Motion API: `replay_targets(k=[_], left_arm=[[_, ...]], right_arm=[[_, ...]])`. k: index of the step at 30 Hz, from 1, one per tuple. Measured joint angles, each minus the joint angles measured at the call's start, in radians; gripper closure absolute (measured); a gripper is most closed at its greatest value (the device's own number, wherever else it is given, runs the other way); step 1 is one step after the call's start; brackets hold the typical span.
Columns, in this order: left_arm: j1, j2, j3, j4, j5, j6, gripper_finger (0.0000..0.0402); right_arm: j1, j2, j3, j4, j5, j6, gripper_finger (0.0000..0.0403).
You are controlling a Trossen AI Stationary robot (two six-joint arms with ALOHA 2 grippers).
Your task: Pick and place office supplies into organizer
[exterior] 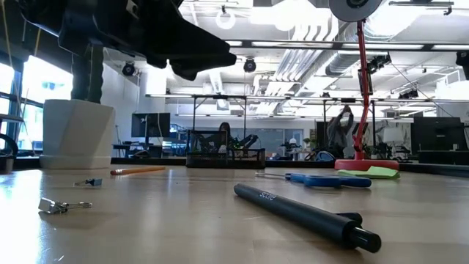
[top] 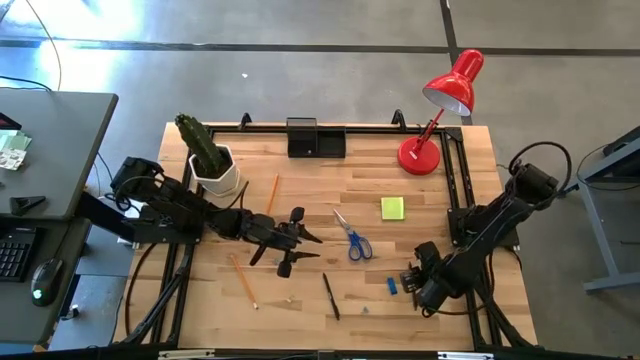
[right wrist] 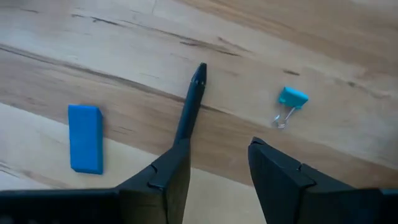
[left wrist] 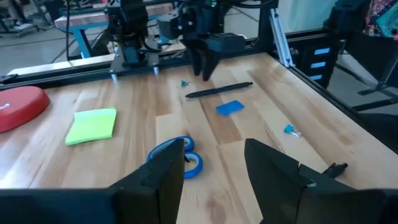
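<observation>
My left gripper (top: pixel 296 247) is open and hovers over the table's middle, just left of the blue-handled scissors (top: pixel 352 238); in its wrist view the scissor handles (left wrist: pixel 181 159) lie between its fingers, apart from them. My right gripper (top: pixel 414 276) is open and sits low near the table's right near corner, beside the blue eraser (right wrist: pixel 85 137) and over a black pen (right wrist: pixel 190 103). Lying flat on the table are the yellow-green sticky pad (top: pixel 392 208), another black pen (top: pixel 330 296) and two pencils (top: pixel 272 193) (top: pixel 243 280). The black organizer (top: pixel 316 138) stands at the far edge.
A white pot with a cactus (top: pixel 212 165) stands far left, and a red desk lamp (top: pixel 440 110) far right. Small binder clips (right wrist: pixel 289 101) (exterior: pixel 62 207) lie near the near edge. Black frame rails run along the table's left and right sides.
</observation>
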Motion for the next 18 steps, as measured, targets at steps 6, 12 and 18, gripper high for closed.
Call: replay_targets(k=[6,12,18], left_arm=[[0.000,0.000,0.000,0.000,0.002,0.000,0.0245],[0.000,0.000,0.000,-0.003,0.002,0.000,0.0245],[0.000,0.000,0.000,-0.004,0.002,0.000,0.0245]], right_arm=[[0.000,0.023,0.000,-0.015,-0.068,0.059,0.0251],[-0.005,0.034,0.000,-0.137,-0.067,0.071,0.0251],[-0.016,0.034,0.000,-0.187,0.013,0.072,0.0251]])
